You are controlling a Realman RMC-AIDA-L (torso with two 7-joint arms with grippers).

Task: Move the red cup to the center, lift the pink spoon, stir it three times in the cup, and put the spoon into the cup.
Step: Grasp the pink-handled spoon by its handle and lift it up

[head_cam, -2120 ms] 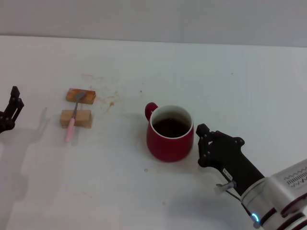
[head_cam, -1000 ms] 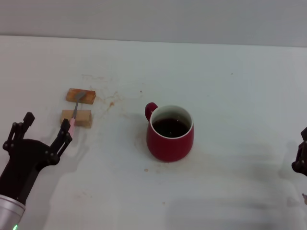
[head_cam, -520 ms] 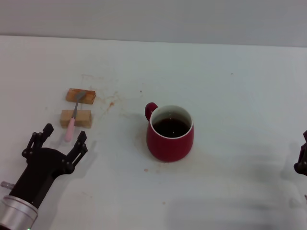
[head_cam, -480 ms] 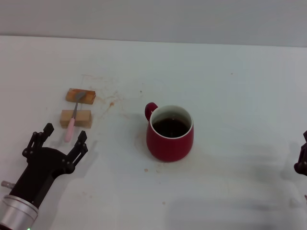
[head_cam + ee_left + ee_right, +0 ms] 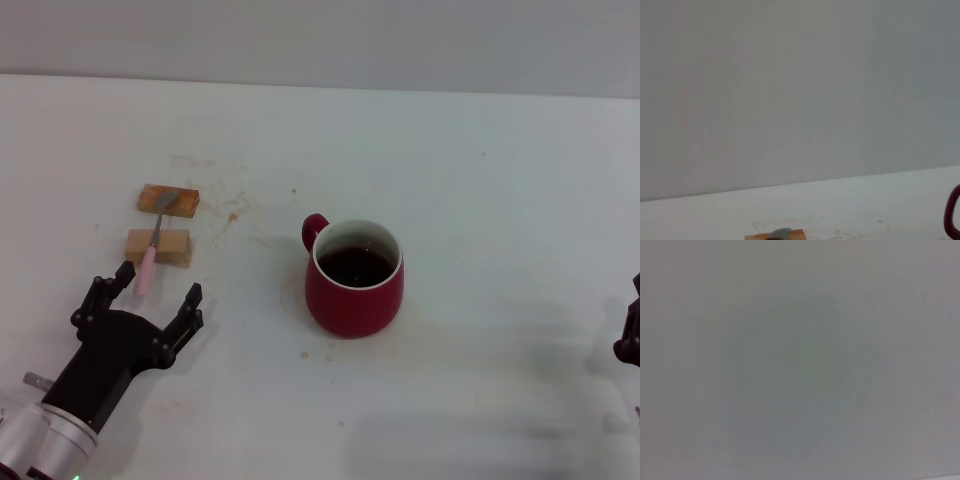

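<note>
**Spoon grab could knock the spoon off its blocks**

Our left claw (image 5: 143, 299) hangs with its fingers spread apart, just short of the pink end of the spoon (image 5: 152, 245). The spoon lies across two blocks (image 5: 158, 247), its grey bowl on the far block (image 5: 168, 200) and its handle tip overhanging the near one. We judge the main risk to be a finger nudging that overhanging tip, which could tip or slide the slim spoon onto the counter (image 5: 480, 160). Closing too low could catch the near block instead.

The cup (image 5: 354, 277) sits near the middle of the counter, full of dark liquid, handle turned toward the spoon side. A hasty stir could slop it over the rim.

Nothing stands between spoon and cup. Our right claw (image 5: 630, 335) is parked at the counter's right edge; we cannot tell how its fingers stand.
</note>
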